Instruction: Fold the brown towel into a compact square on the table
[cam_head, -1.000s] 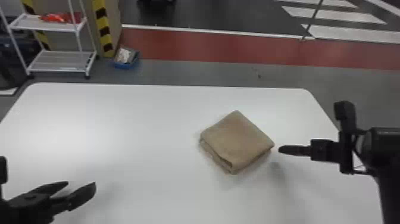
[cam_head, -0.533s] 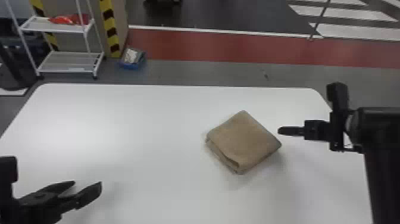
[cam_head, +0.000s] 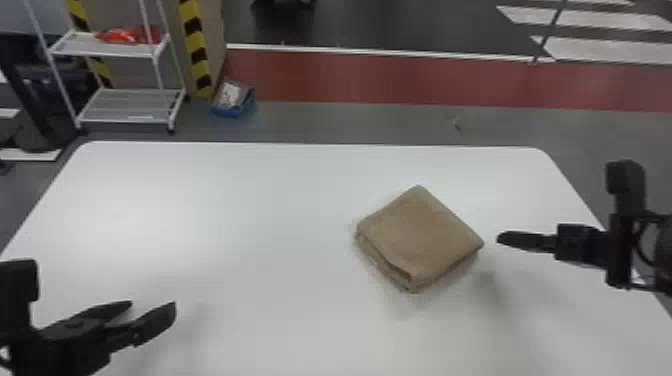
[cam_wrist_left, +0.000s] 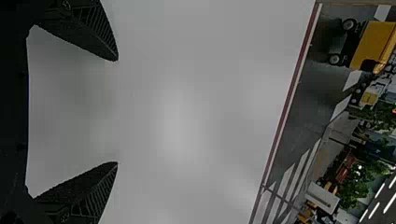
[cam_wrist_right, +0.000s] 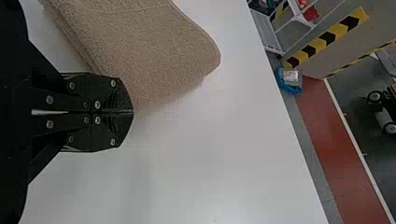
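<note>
Brown towel, folded into a thick square, lies right of centre on a white table, the robot's right gripper just beside it, fingers pressed together; well apart, the left gripper hovers, fingers spread.

Brown towel: matt, rough-textured cloth
Under the towel, the surface looks smooth and faintly glossy.

Brown towel cropped by right wrist view's edge; red shelf items blurred.
</note>
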